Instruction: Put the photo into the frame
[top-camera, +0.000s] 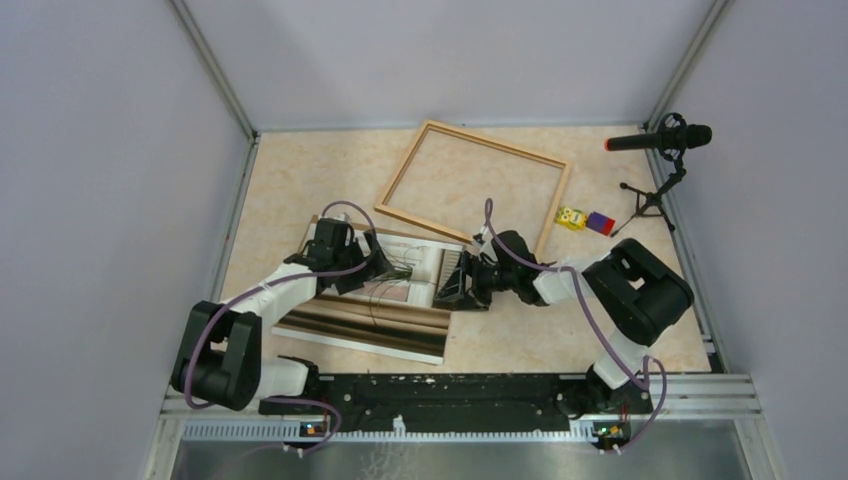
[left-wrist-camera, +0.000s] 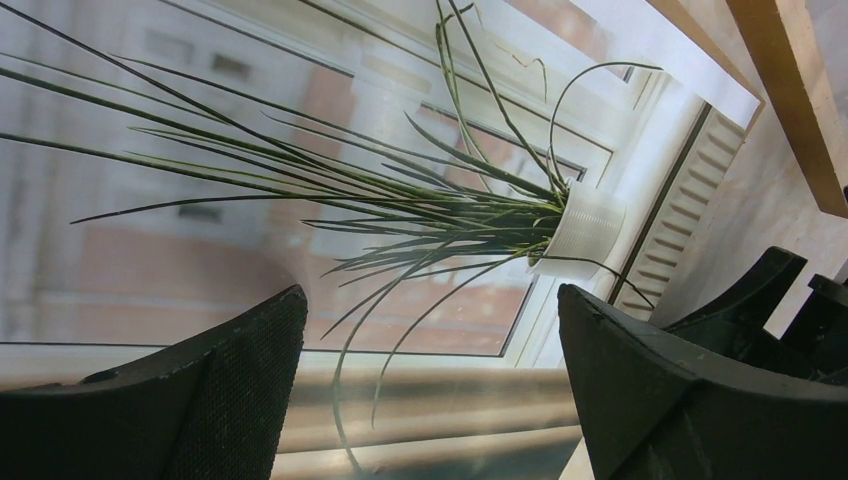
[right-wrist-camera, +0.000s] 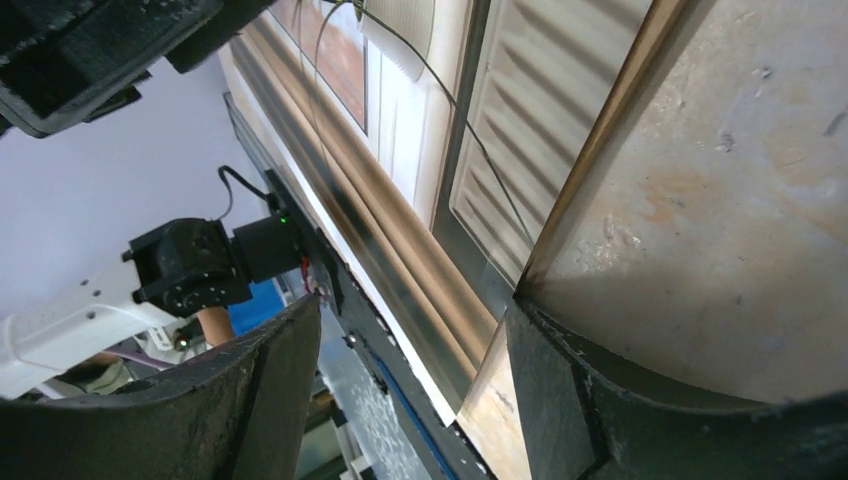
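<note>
The photo (top-camera: 380, 312) lies face up on the table, near the front and to the left of centre, its grass blades filling the left wrist view (left-wrist-camera: 300, 120). The empty wooden frame (top-camera: 490, 141) lies behind it, and one rail shows in the left wrist view (left-wrist-camera: 790, 90). My left gripper (top-camera: 385, 265) hovers open just over the photo's upper part (left-wrist-camera: 430, 300). My right gripper (top-camera: 455, 287) is low at the photo's right edge. Its jaws stand apart astride that edge (right-wrist-camera: 412, 310), one finger (right-wrist-camera: 600, 400) on the table side. The photo (right-wrist-camera: 400, 150) runs between them.
A yellow toy (top-camera: 570, 218) and a red-and-blue block (top-camera: 600, 223) sit just right of the frame. A microphone on a small tripod (top-camera: 660, 140) stands at the back right. Grey walls close in the table (top-camera: 300, 190) on three sides.
</note>
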